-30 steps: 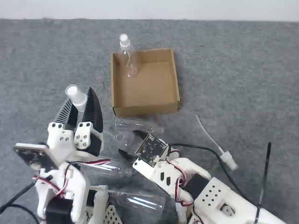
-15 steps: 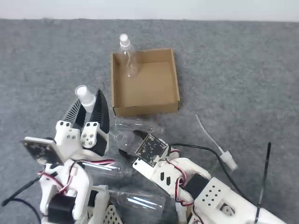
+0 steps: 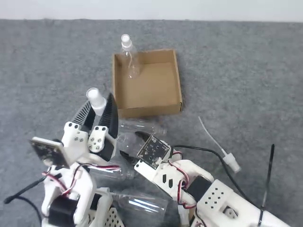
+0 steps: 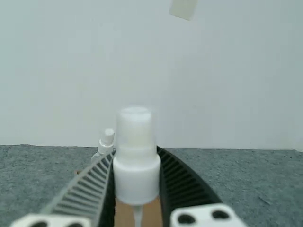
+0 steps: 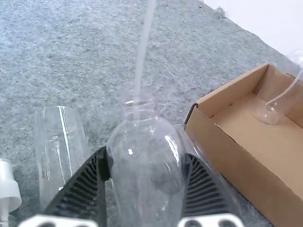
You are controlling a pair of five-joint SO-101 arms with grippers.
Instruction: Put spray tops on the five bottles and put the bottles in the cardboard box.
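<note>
The right gripper is clamped around the body of a clear bottle, one finger on each side of its widest part, which leaves the open neck free and pointing up. That grasp seems chosen to hold the bottle steady as a socket while the other arm does the fitting.

The left gripper pinches a white spray top by its collar. The cap stands above the fingertips and the thin tube hangs below. In the right wrist view, the tube comes down to the bottle's mouth (its tip looks just inside the neck, though I cannot be sure how deep).

The cap therefore sits above and a little aside of the bottle, not yet seated, and I judge this to be the threading step.

The cardboard box lies just beyond both grippers. One capped bottle leans in its far corner, so most of the task remains.

Uncapped bottles lie on the carpet near the arms, and a loose spray top rests off to the right arm's side.
</note>
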